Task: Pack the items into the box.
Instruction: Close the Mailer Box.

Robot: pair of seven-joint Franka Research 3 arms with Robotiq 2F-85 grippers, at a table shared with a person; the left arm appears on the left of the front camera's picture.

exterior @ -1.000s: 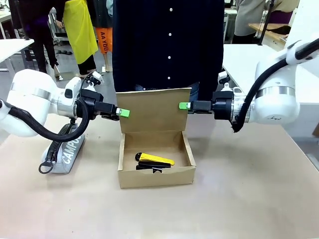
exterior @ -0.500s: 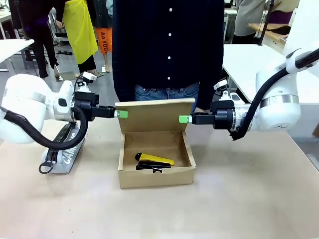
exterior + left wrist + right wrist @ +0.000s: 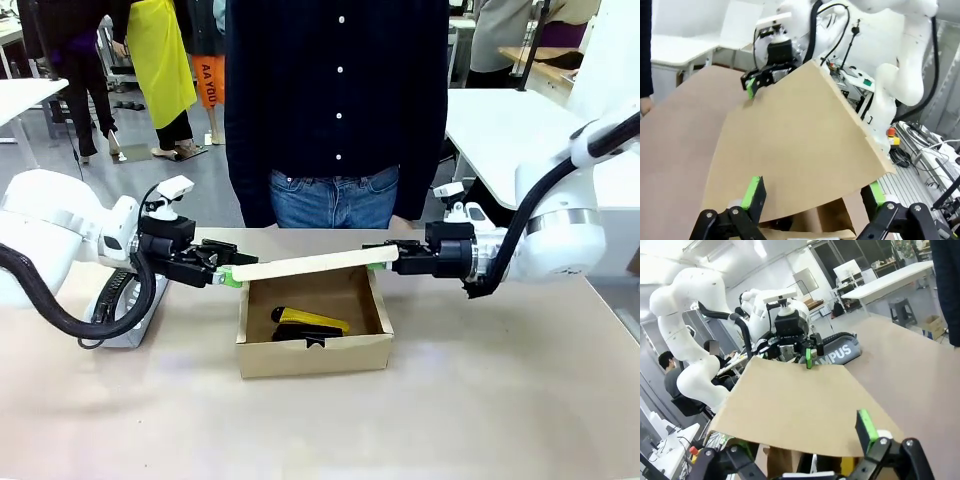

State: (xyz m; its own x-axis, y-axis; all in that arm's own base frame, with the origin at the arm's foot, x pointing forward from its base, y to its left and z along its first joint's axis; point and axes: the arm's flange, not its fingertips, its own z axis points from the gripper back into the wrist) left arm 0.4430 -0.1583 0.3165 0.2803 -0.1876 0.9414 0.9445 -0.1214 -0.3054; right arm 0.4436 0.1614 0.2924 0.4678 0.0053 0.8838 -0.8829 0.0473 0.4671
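lid flap (image 3: 305,265) over box (image 3: 312,352) — access barred

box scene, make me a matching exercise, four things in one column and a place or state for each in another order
Things:
1. knife
2. lid
3. pencil case
4. person

Places or states:
a. stands at the far side of the table
b. lies inside the box
c. lies on the table behind the left arm
d. tipped nearly flat over the box between the left gripper and the right gripper

Pairs: 1-b, 2-d, 3-c, 4-a
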